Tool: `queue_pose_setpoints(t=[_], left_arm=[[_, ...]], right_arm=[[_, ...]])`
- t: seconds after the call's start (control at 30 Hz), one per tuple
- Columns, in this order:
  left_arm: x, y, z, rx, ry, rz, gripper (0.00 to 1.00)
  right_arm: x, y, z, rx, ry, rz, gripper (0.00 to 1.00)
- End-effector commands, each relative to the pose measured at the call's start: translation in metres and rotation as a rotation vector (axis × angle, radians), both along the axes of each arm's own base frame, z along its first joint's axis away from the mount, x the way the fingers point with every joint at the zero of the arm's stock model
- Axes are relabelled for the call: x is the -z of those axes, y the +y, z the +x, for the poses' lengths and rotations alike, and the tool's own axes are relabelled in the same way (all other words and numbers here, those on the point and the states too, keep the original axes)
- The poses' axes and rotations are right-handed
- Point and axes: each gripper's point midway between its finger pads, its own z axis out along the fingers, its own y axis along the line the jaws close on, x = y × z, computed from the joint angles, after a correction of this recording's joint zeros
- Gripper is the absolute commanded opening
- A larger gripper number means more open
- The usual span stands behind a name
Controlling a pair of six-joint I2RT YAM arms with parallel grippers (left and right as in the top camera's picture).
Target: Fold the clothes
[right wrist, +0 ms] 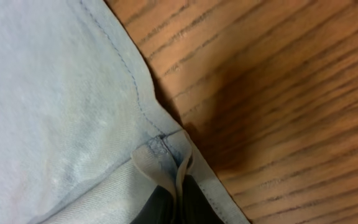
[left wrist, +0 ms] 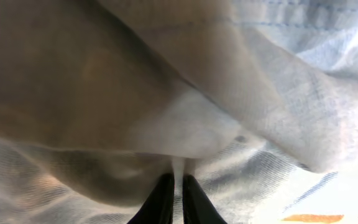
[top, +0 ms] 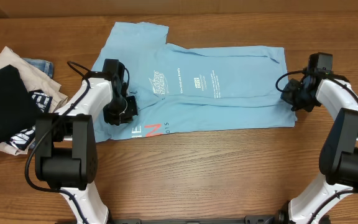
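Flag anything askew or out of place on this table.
The T-shirt is folded unevenly: one sleeve juts past the top-left corner, and red lettering peeks out below the folded layer. At the left edge, a black garment sprawls over a loose beige and denim pile. Nothing looks damaged.

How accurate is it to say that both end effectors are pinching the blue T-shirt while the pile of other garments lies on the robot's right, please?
Nearly: the pile of other garments lies on the robot's left, not its right, as the overhead view shows. The left end effector and right end effector are indeed both pinching the blue T-shirt.
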Motion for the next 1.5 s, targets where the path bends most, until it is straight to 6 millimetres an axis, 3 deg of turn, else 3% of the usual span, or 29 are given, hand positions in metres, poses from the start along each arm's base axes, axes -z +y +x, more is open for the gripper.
queue_pose_setpoints(t=[0.0, 0.17, 0.27, 0.43, 0.5, 0.7, 0.87, 0.93, 1.0, 1.17, 1.37, 1.47], left_arm=[[-0.003, 0.014, -0.001, -0.009, -0.018, 0.084, 0.1], [-0.002, 0.015, 0.0, -0.013, -0.022, 0.09, 0.1], [-0.003, 0.015, 0.001, -0.013, -0.025, 0.09, 0.1], [-0.003, 0.015, 0.001, -0.013, -0.025, 0.089, 0.1], [-0.003, 0.015, 0.001, -0.013, -0.024, 0.089, 0.1], [-0.003, 0.015, 0.001, -0.012, -0.024, 0.089, 0.09], [-0.002, 0.015, 0.001, -0.012, -0.024, 0.09, 0.09], [-0.002, 0.015, 0.001, -0.012, -0.024, 0.091, 0.09], [-0.002, 0.015, 0.001, -0.012, -0.024, 0.091, 0.09], [-0.003, 0.033, -0.001, -0.029, -0.018, 0.189, 0.07], [-0.004, 0.04, -0.002, -0.03, -0.018, 0.23, 0.07], [-0.005, 0.046, -0.008, -0.048, 0.007, 0.265, 0.07]], right_arm=[[-0.017, -0.012, 0.016, 0.044, -0.053, -0.013, 0.09], [-0.017, -0.019, 0.012, 0.077, -0.043, -0.006, 0.1], [-0.016, -0.019, 0.011, 0.077, -0.035, -0.004, 0.19], [-0.017, -0.014, 0.012, 0.069, -0.044, 0.02, 0.18], [-0.019, -0.008, 0.018, 0.056, -0.071, 0.056, 0.04], [-0.038, -0.002, 0.055, 0.07, -0.243, 0.132, 0.04], [-0.048, -0.012, 0.073, 0.131, -0.327, 0.113, 0.29], [-0.046, -0.015, 0.07, 0.145, -0.309, 0.097, 0.38], [-0.041, -0.015, 0.062, 0.152, -0.273, 0.092, 0.38], [-0.02, -0.025, 0.021, 0.203, -0.083, 0.014, 0.45], [-0.025, -0.021, 0.012, 0.145, -0.063, 0.051, 0.5], [-0.02, -0.018, -0.019, 0.164, 0.057, 0.078, 0.51]])
